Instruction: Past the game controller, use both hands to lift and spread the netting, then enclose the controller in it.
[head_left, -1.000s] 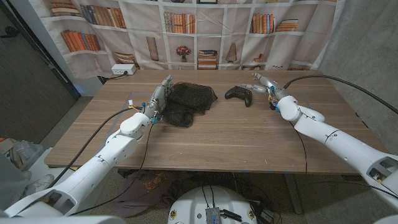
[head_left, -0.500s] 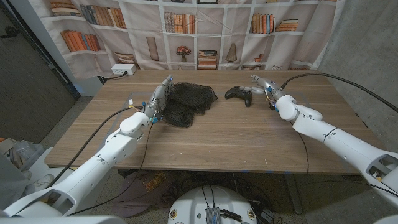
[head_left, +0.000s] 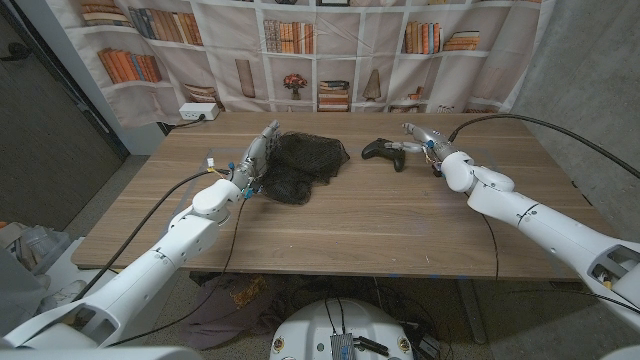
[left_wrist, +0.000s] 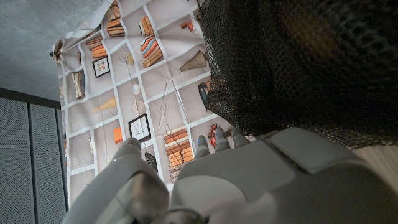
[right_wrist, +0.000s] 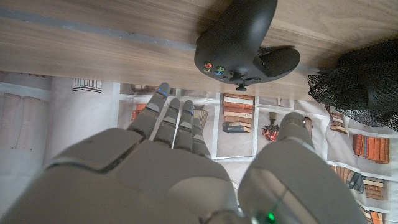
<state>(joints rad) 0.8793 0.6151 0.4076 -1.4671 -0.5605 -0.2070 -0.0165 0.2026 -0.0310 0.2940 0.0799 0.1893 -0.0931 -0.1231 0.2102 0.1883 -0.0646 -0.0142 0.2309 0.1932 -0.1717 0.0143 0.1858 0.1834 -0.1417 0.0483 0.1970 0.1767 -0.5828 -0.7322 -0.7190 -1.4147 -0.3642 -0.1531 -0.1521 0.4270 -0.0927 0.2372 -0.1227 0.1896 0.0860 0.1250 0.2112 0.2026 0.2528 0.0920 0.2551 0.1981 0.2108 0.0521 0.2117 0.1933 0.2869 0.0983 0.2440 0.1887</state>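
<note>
A heap of black netting (head_left: 302, 163) lies crumpled on the far middle of the table; it also hangs large in front of the left wrist camera as netting (left_wrist: 311, 62). My left hand (head_left: 256, 158) stands at the heap's left edge with fingers straight, touching or nearly touching the mesh. The black game controller (head_left: 385, 151) sits to the right of the heap, seen close as the controller (right_wrist: 239, 43). My right hand (head_left: 424, 140) is just right of the controller, fingers extended and apart, holding nothing.
A white power strip (head_left: 199, 113) lies at the table's far left corner. A bookshelf-print curtain (head_left: 330, 50) hangs behind the table. Cables run along both arms. Bare wood (head_left: 350, 230) stretches across the near half of the table.
My right hand has slid a little left, closer to the controller. The left hand and netting have not moved.
</note>
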